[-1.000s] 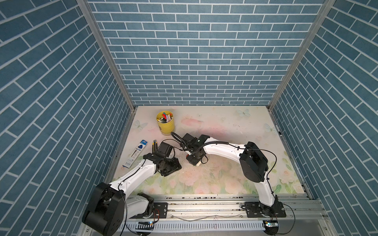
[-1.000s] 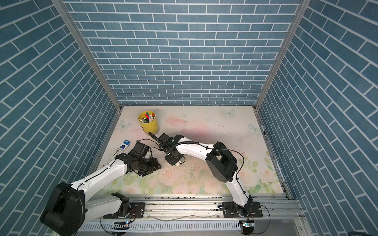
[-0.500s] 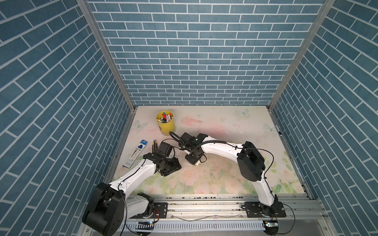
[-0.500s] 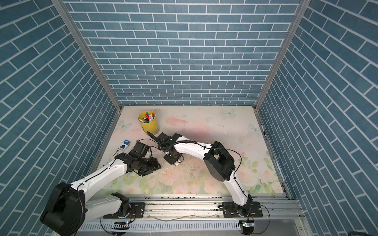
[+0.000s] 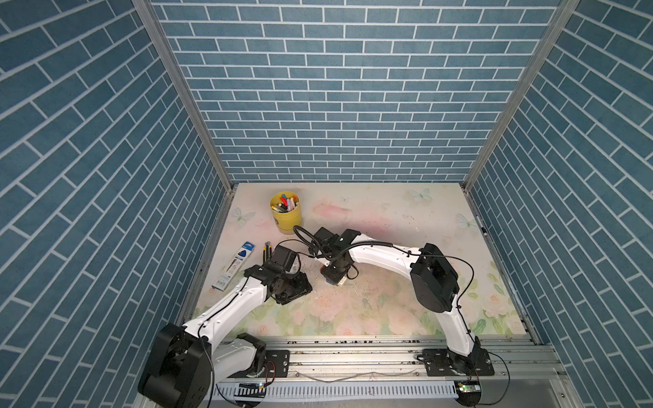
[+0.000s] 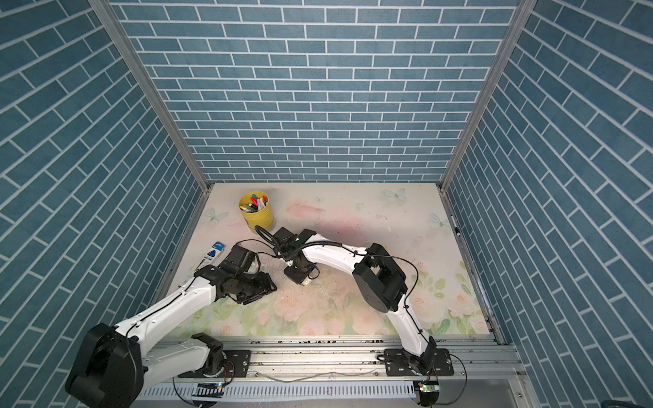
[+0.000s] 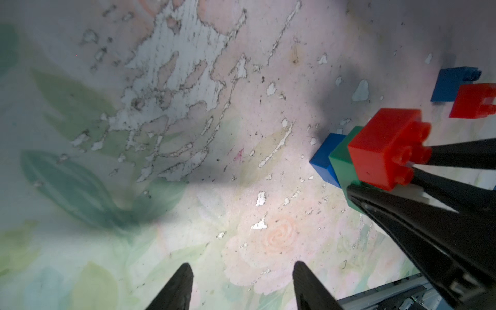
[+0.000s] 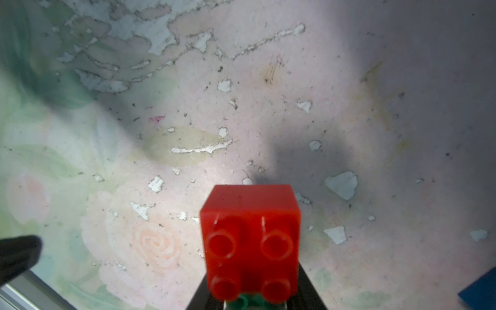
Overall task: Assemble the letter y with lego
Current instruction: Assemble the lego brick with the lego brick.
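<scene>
Walls (image 5: 335, 88): blue brick pattern, white joint lines
Table (image 5: 388, 212): pastel floral print with pink roses, green leaves and pale butterflies; white worn patches
Cup (image 5: 287, 219): yellow
Markers (image 5: 285, 204): mixed colours
Left arm (image 5: 229, 311): white links, black joints
Right arm (image 5: 381, 256): white links, black joints
Left gripper (image 7: 243, 268): black
Joined set: near red brick (image 7: 381, 153), green brick (image 7: 342, 163), near blue brick (image 7: 323, 163)
Separate pair: far blue brick (image 7: 451, 83), far red brick (image 7: 472, 103)
Package (image 5: 235, 263): blue and white
Rail (image 5: 353, 356): silver-grey

Bare mat (image 5: 406, 219) at right; yellow cup (image 5: 286, 216) and pen packet (image 5: 234, 264) at left; loose lego (image 7: 453, 83) mid-mat.
</scene>
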Tool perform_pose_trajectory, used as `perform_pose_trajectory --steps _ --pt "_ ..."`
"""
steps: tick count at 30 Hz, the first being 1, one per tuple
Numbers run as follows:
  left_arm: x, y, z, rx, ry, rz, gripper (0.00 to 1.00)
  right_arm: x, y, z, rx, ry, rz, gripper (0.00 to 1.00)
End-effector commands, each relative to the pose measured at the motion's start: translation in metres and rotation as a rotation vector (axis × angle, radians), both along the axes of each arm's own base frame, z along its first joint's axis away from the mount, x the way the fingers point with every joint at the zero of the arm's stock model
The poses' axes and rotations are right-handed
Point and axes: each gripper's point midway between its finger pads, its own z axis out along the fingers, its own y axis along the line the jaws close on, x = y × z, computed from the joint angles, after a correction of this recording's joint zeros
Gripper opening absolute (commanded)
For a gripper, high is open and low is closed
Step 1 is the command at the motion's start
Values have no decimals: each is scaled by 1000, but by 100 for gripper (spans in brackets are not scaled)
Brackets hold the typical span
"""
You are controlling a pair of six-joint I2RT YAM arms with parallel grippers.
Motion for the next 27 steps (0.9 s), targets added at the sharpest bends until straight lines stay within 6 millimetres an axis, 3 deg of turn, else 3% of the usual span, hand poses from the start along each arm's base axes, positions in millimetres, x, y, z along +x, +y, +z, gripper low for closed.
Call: perform_pose_trajectory --steps 1,27 --pt "-9 6 -1 0 20 14 62 -7 -5 8 8 11 71 33" --pt "-19 15 -9 -57 58 80 63 -2 17 29 94 -39 208 33"
